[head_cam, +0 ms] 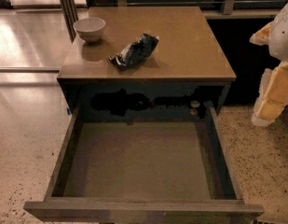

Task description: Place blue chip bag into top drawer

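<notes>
- blue chip bag (134, 51): lying crumpled on the cabinet top (190, 45), left of centre, its long axis running diagonally from front-left to back-right. Dark glossy foil, nothing holding it.
- white bowl (90, 28): upright at the back-left corner of the same top, near the bag but not touching it.
- top drawer (139, 209): pulled well out toward the camera, below the front edge of the top. The olive-brown floor is in plain view, with the grey-brown side walls and the flat front panel nearest the lens. The bag is not in it.
- gripper (273, 94): at the far right edge, pale and yellowish, hanging beside the cabinet well above the level of the top and well apart from the bag. It is released, and it grasps nothing that shows.
- speckled floor (260, 162): around the cabinet on both sides.
</notes>
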